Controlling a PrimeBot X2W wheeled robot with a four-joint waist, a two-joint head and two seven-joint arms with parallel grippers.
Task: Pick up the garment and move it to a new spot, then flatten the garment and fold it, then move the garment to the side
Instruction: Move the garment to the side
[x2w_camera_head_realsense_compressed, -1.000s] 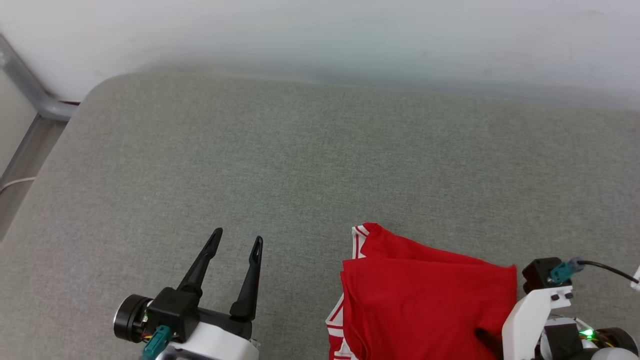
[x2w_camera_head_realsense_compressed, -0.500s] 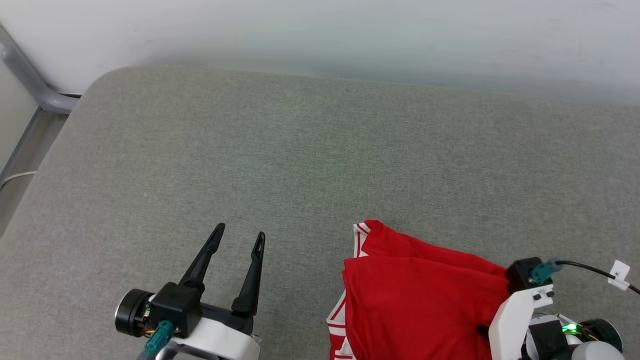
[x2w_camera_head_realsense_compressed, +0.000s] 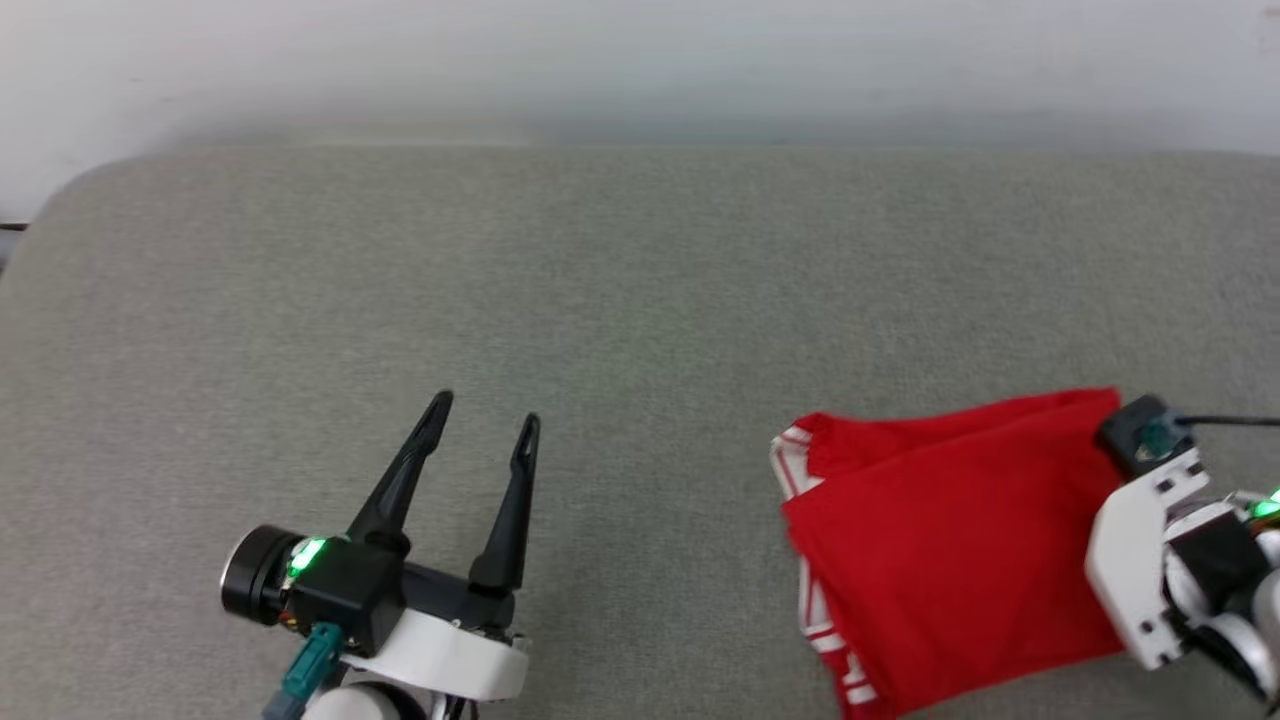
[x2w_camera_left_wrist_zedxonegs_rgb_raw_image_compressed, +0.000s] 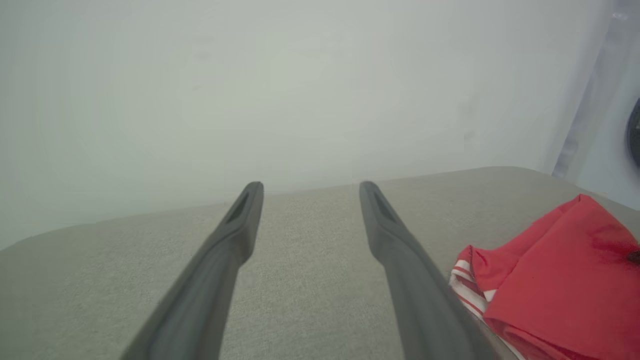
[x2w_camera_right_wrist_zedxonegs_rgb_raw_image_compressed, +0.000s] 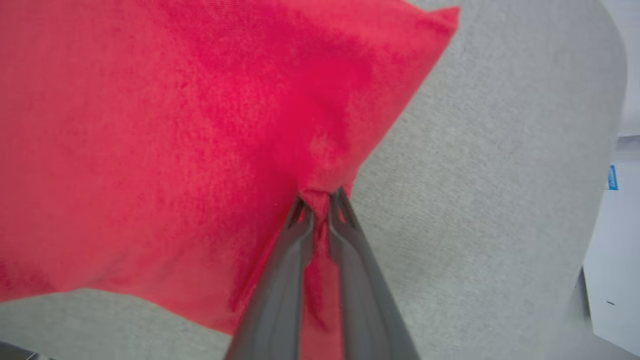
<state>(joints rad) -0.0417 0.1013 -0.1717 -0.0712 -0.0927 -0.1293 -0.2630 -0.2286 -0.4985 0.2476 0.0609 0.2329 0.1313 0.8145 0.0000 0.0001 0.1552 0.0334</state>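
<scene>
One grey fabric-covered surface (x2w_camera_head_realsense_compressed: 640, 280), two grippers, one garment. At the left, the left gripper (x2w_camera_head_realsense_compressed: 485, 410) hovers over bare cloth with its fingers (x2w_camera_left_wrist_zedxonegs_rgb_raw_image_compressed: 400, 260) spread apart, grasping nothing. To the right lies the garment (x2w_camera_head_realsense_compressed: 950, 540), on the near right part of the surface and well apart from the left gripper. It is red and folded over into a rough four-sided shape, with white-and-red striped trim showing along its left edge. The right gripper (x2w_camera_right_wrist_zedxonegs_rgb_raw_image_compressed: 318, 197) has its fingers clenched on a bunched pinch of red cloth at the garment's right edge, near a corner.
</scene>
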